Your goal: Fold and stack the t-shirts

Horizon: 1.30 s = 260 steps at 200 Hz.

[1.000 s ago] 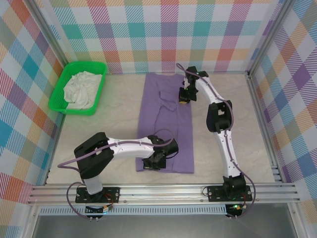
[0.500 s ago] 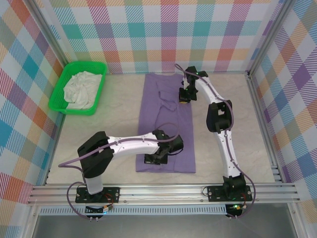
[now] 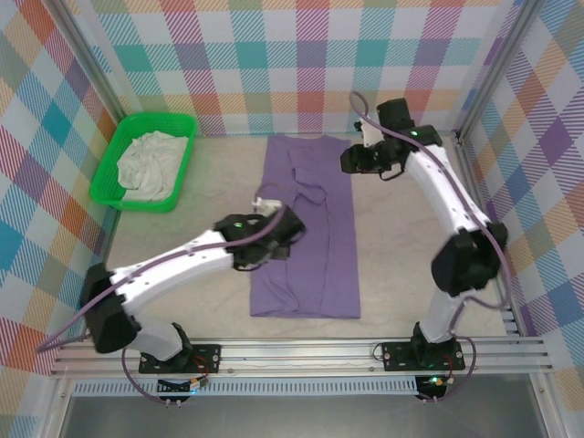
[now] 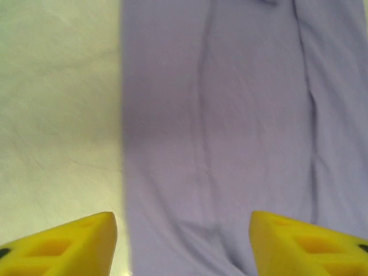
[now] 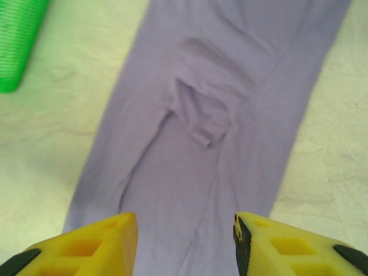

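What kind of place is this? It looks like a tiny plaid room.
Probably a robot test booth: plaid walls enclose a table, a left arm and right arm are bolted to a metal rail at its near edge, and a lavender t-shirt lies flat near a green basket.

Bare table (image 3: 411, 246) free right of the lavender t-shirt (image 3: 306, 255), another open strip along its left edge, green mesh basket (image 3: 185, 164) blocking the far left corner, my left arm (image 3: 173, 269) slanting across the near left, my right arm (image 3: 447, 196) arching above the right side, plaid walls (image 3: 520, 137) hemming the sides and back.
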Each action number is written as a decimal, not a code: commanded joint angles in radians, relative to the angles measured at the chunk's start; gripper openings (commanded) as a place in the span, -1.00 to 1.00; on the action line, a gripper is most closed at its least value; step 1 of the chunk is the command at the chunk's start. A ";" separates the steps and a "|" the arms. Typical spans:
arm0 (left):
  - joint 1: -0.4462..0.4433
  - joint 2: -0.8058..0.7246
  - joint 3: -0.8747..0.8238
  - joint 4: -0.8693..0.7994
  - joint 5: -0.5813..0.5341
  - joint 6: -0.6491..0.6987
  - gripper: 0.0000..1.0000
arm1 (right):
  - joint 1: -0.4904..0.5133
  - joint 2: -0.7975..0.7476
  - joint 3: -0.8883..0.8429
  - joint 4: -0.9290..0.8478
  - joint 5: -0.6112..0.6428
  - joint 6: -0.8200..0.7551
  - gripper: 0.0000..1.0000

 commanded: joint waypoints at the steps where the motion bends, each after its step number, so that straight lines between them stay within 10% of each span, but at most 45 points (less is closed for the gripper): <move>1: 0.133 -0.153 -0.120 0.202 0.049 0.139 0.82 | 0.011 -0.120 -0.160 0.088 -0.109 -0.125 -0.02; 97: 0.298 -0.398 -0.305 0.431 0.135 0.296 0.99 | 0.225 -0.614 -0.602 -0.094 -0.098 -0.906 0.25; 163: 0.305 -0.417 -0.409 0.581 0.185 0.375 0.99 | 0.466 -0.673 -0.889 -0.109 0.168 -0.998 0.32; 260: 0.314 -0.424 -0.449 0.591 0.212 0.412 0.99 | 0.623 -0.574 -1.143 0.140 0.242 -0.908 0.39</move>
